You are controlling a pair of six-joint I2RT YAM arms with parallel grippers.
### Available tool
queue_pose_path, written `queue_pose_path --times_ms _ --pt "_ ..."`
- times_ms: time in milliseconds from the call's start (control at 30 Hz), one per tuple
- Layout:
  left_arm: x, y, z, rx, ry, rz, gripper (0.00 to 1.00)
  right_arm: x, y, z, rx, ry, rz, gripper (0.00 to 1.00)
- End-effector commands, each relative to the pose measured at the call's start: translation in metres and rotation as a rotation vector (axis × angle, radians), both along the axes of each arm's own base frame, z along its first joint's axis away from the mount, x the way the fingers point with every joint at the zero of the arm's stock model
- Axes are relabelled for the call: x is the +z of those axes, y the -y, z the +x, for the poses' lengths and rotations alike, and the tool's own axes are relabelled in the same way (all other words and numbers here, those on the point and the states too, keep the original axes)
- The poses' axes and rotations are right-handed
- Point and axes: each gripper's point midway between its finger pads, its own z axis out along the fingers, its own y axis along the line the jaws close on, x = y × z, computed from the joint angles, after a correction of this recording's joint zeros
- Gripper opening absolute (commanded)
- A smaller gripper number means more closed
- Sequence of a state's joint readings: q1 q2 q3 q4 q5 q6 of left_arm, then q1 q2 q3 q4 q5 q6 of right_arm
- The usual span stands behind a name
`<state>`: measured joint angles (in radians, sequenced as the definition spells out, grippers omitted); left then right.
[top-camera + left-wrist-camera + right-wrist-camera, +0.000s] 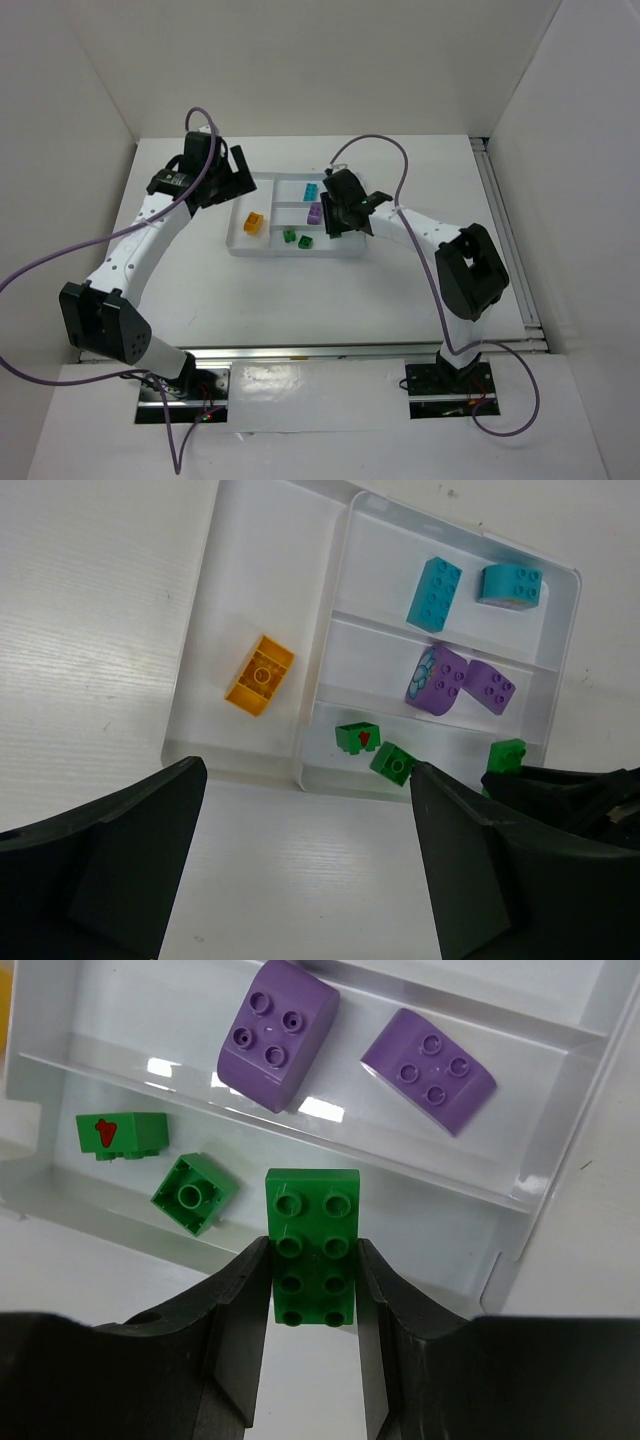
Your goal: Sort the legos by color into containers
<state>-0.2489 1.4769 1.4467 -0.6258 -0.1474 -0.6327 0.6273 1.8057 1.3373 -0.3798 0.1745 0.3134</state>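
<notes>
My right gripper (313,1260) is shut on a green eight-stud lego (313,1245), held over the near wall of the white tray (520,1210). Below it, the nearest long section holds two small green legos (121,1134) (195,1192). Two purple legos (277,1033) (428,1070) lie in the middle section. Two teal legos (435,594) (511,584) lie in the far section. An orange lego (260,674) sits alone in the left section. My left gripper (308,780) hangs open and empty over the table beside the tray's left end (240,245).
White enclosure walls (80,120) stand close on the left, back and right. A metal rail (505,230) runs along the table's right edge. Purple cables (385,140) loop above both arms.
</notes>
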Motion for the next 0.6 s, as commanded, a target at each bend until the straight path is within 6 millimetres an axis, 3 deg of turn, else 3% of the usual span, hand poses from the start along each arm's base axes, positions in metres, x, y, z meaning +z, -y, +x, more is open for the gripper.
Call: queue_pose_path --times_ms 0,133,233,300,333,467,567 --pt "0.006 0.002 0.002 -0.02 0.025 -0.014 0.95 0.026 -0.015 0.017 0.011 0.069 0.073 0.24" --pt "-0.001 0.002 0.002 -0.02 0.007 -0.01 0.95 0.009 -0.012 0.013 0.011 0.037 0.051 0.31" --pt "-0.001 0.004 0.002 -0.028 0.005 -0.017 0.95 0.009 -0.01 0.014 0.005 0.041 0.045 0.37" --pt "-0.001 0.004 0.002 -0.028 0.005 -0.017 0.95 0.009 -0.014 0.012 0.014 0.041 0.046 0.48" --pt "-0.001 0.004 0.002 -0.028 0.005 -0.017 0.95 0.009 -0.014 0.012 0.014 0.041 0.046 0.6" --pt "-0.005 0.004 0.003 -0.028 -0.004 -0.014 0.95 0.015 -0.01 0.013 0.0 0.049 0.034 0.73" --pt "-0.005 0.004 0.003 -0.028 -0.004 -0.014 0.95 0.021 -0.012 0.011 0.009 0.067 0.031 0.73"
